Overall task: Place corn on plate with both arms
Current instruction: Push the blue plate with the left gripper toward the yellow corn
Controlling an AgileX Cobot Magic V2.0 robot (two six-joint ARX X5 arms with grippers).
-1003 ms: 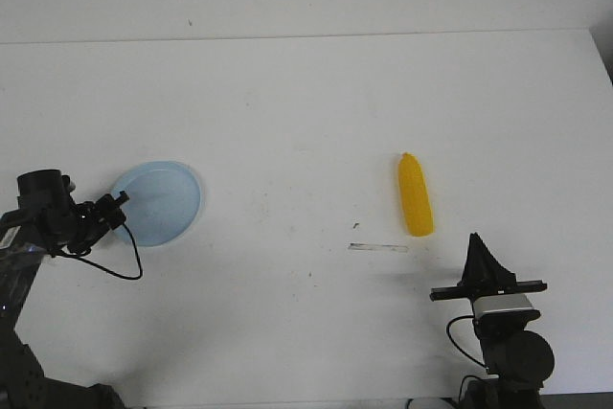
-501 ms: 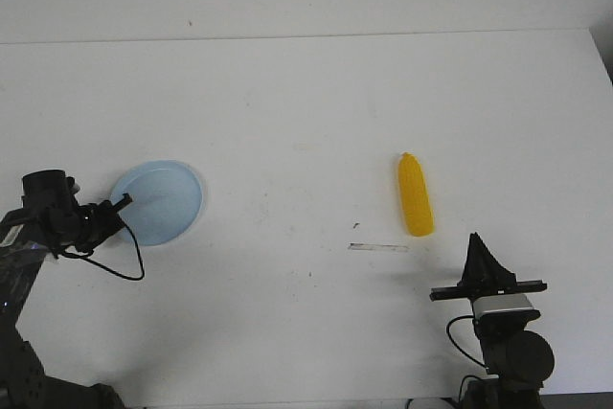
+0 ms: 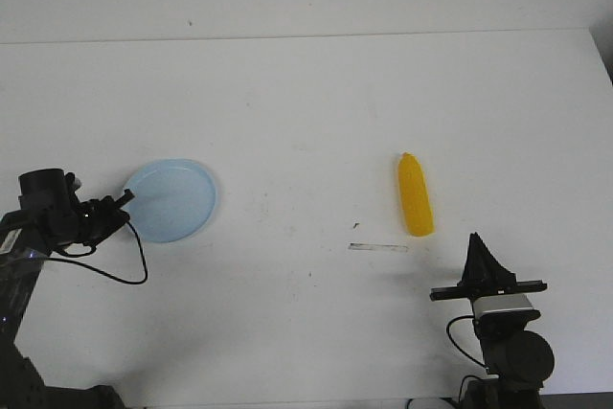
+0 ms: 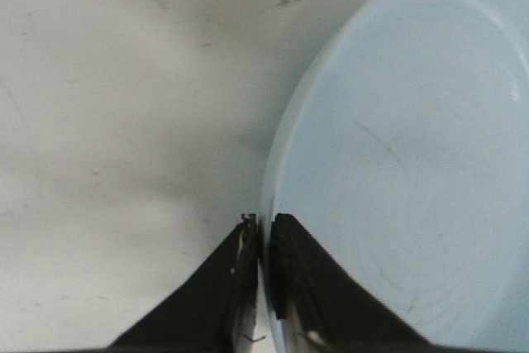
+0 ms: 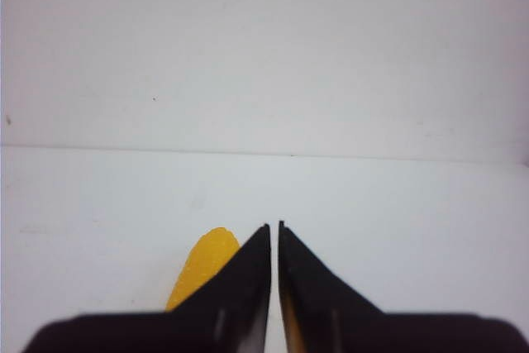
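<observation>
The left tool [image 3: 123,200] pinches the pale blue plate's [image 3: 177,200] rim on a white bench [image 3: 306,112]. The right tool [image 3: 476,254] sits closed and empty near the corn cob [image 3: 415,194].

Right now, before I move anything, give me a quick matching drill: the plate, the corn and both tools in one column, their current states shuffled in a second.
Things:
1. plate
2. corn
3. left tool
4. right tool

States:
A. shut on nothing, short of the yellow cob
B. lying free on the table, right side
C. pale blue, rim pinched on its left edge
D. shut on the plate's rim

Pairs: 1-C, 2-B, 3-D, 4-A
</observation>
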